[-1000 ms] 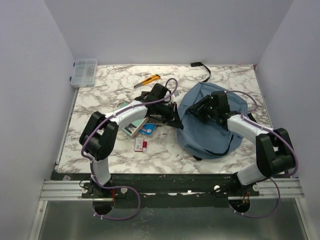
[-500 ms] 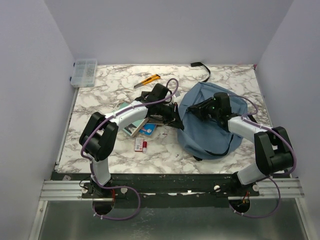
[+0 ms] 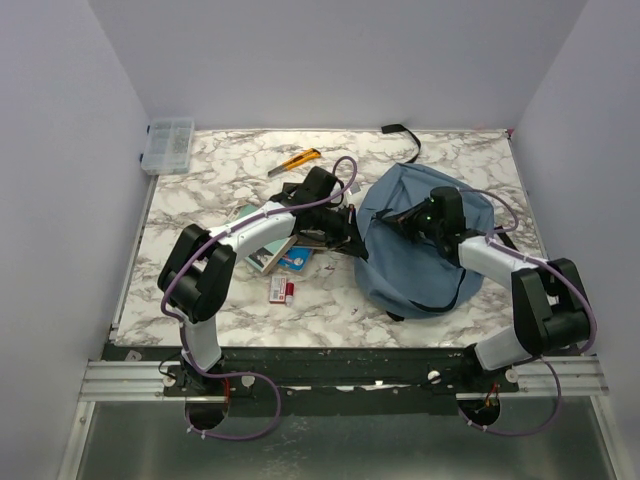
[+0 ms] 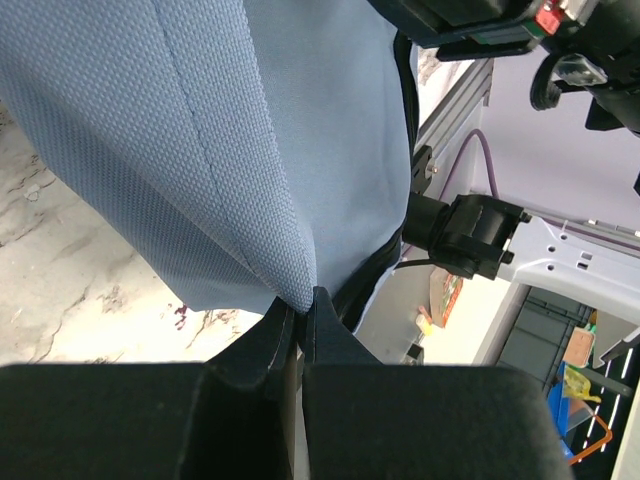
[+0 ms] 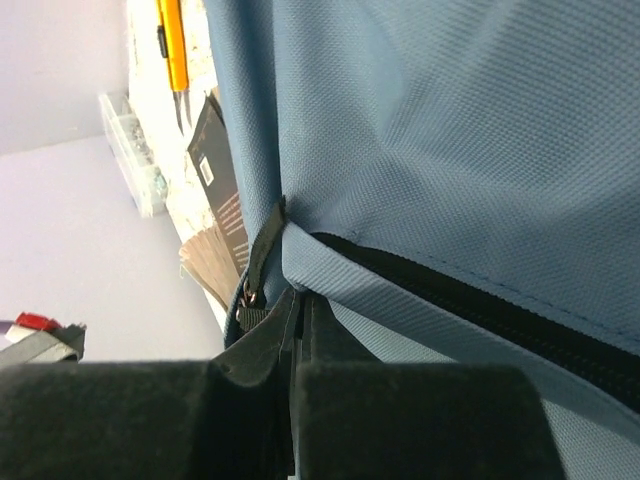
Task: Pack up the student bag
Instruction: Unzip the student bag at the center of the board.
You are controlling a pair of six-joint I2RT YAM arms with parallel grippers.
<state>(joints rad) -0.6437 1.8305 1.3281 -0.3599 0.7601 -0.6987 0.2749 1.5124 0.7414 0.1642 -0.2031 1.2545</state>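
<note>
Dusty-blue fabric sits right in your left gripper [image 4: 303,305]: its jaws are clenched on a pinched fold of the student bag [image 3: 420,275] at a seam, and the cloth rises taut from the tips. Your right gripper [image 5: 297,300] is clenched too, its tips pressed against the bag's edge just under the dark zipper [image 5: 470,310] and beside the black zipper pull [image 5: 262,250]. You cannot tell whether any cloth is caught between them.

The bag lies on the right half of the marble table [image 3: 200,330], the left gripper at its left edge and the right one on top of it. A small red-and-white pack [image 3: 281,290] lies nearest the arm bases, left of the bag. Just beyond it is a pile of flat booklets [image 3: 268,255] under the left arm. One black card [image 5: 222,190] carries white print too small to read. Farther back lie a yellow utility knife [image 3: 300,158] and a black strap [image 3: 405,138]. A clear organizer box [image 3: 169,143] stands in the far left corner.
</note>
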